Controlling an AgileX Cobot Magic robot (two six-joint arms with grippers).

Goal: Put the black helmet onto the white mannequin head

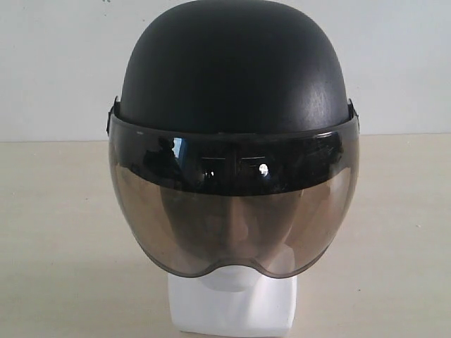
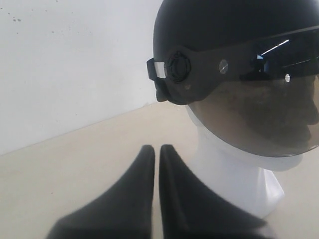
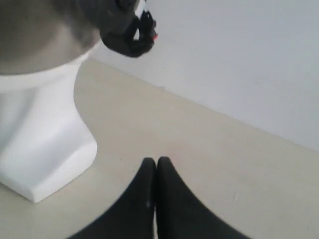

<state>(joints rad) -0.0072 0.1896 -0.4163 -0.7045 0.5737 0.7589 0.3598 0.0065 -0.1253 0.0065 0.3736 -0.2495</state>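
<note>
The black helmet point(image 1: 232, 70) sits on the white mannequin head point(image 1: 236, 303), its smoky visor point(image 1: 232, 218) down over the face. Only the chin and blocky neck base show below the visor. In the left wrist view the black helmet point(image 2: 214, 30) covers the white mannequin head point(image 2: 234, 179); my left gripper point(image 2: 157, 148) is shut and empty, low beside the neck, apart from it. In the right wrist view the neck base point(image 3: 40, 144) stands off to one side, and my right gripper point(image 3: 156, 160) is shut with nothing in it. Neither gripper shows in the exterior view.
A beige tabletop point(image 1: 56, 232) spreads on both sides of the head. A plain white wall point(image 1: 56, 63) stands close behind it. The helmet's side strap clip point(image 3: 134, 35) hangs above the table in the right wrist view.
</note>
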